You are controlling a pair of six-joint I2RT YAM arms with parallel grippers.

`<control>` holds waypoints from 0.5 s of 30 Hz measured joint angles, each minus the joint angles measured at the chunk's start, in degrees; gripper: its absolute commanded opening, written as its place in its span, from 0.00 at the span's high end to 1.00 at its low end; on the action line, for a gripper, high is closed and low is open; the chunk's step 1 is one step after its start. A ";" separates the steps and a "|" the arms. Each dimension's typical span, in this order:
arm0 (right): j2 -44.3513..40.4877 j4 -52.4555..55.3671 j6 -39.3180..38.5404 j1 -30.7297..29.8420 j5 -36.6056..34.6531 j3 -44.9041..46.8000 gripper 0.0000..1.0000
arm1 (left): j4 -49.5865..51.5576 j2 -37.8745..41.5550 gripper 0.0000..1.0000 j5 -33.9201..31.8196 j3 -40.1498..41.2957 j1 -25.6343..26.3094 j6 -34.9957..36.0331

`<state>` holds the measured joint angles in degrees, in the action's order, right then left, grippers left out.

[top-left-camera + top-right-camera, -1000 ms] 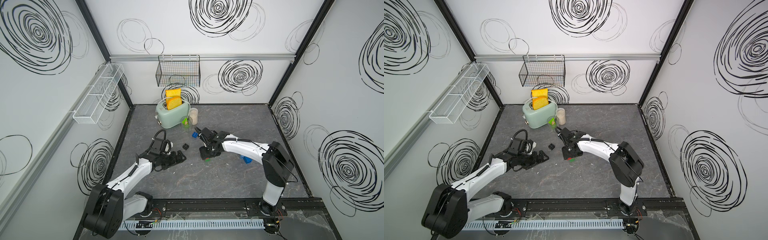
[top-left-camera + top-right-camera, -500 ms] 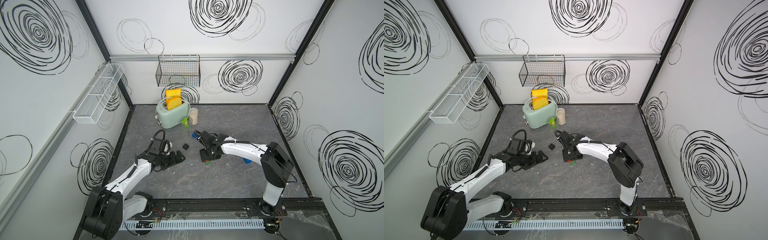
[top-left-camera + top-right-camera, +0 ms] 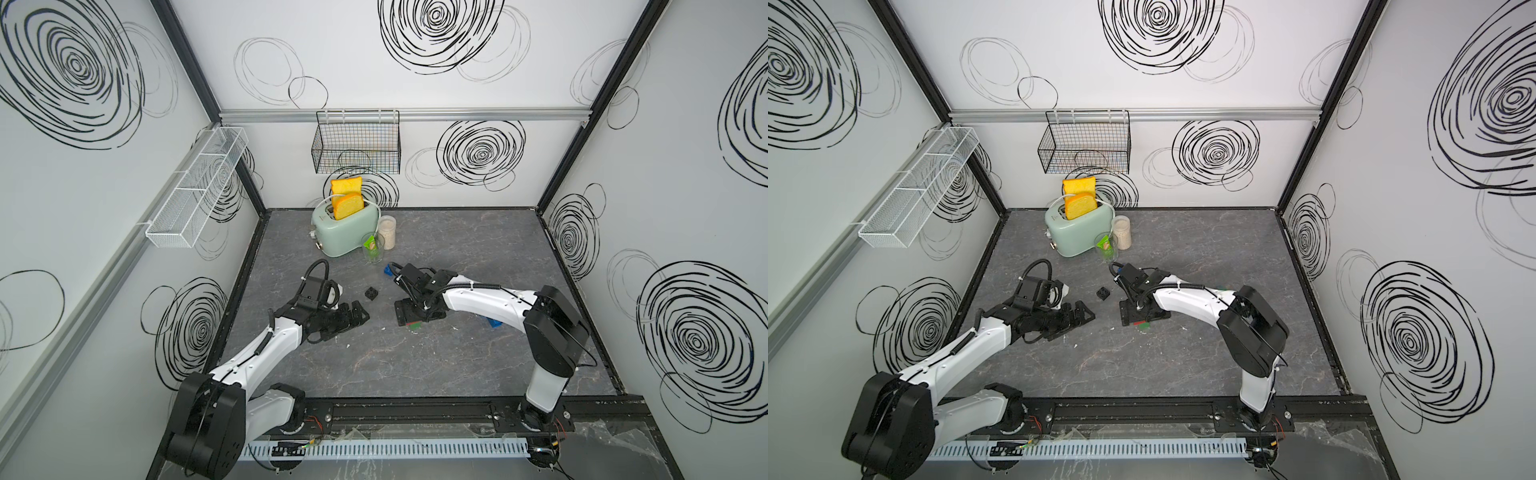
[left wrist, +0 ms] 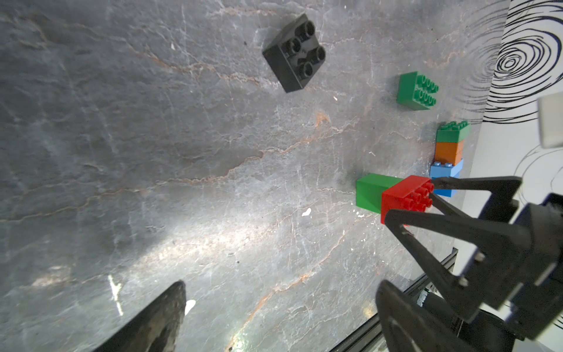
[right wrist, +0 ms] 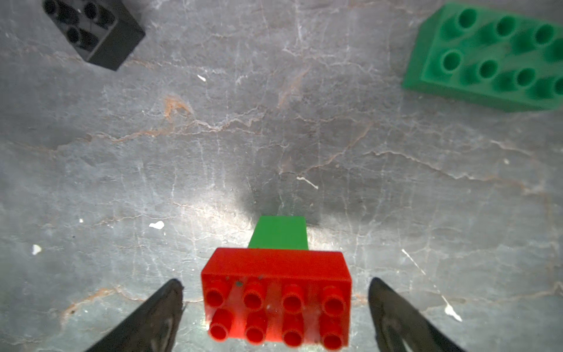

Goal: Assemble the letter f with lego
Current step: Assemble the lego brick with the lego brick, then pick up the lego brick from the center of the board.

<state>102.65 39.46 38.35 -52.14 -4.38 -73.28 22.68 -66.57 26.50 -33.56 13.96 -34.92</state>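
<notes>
Red lego (image 5: 275, 300), right jaws wide, not touching

red brick (image 5: 275, 300) atop green brick (image 5: 278, 233); black square brick (image 4: 294, 53) apart; green oblong brick (image 5: 487, 58) flat; green-orange-blue stack (image 4: 449, 152)

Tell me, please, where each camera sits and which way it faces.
Top views: high at the front, looking down on the table; left arm, right arm, left gripper and right gripper show.
Left wrist: low, faces across the table to the red brick; own fingertips show.
Right wrist: low, faces the red brick's studs between its own open fingertips.
Shared: both wrist views see the black brick.
</notes>
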 measured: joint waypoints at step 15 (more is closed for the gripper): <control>14.78 -11.76 -24.09 2.10 3.32 -17.14 0.10 | 5.01 5.16 0.02 0.39 -1.79 -11.21 -4.37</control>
<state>117.43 27.70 14.26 -50.04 -1.06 -90.41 27.68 -61.41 26.89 -35.35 2.74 -39.29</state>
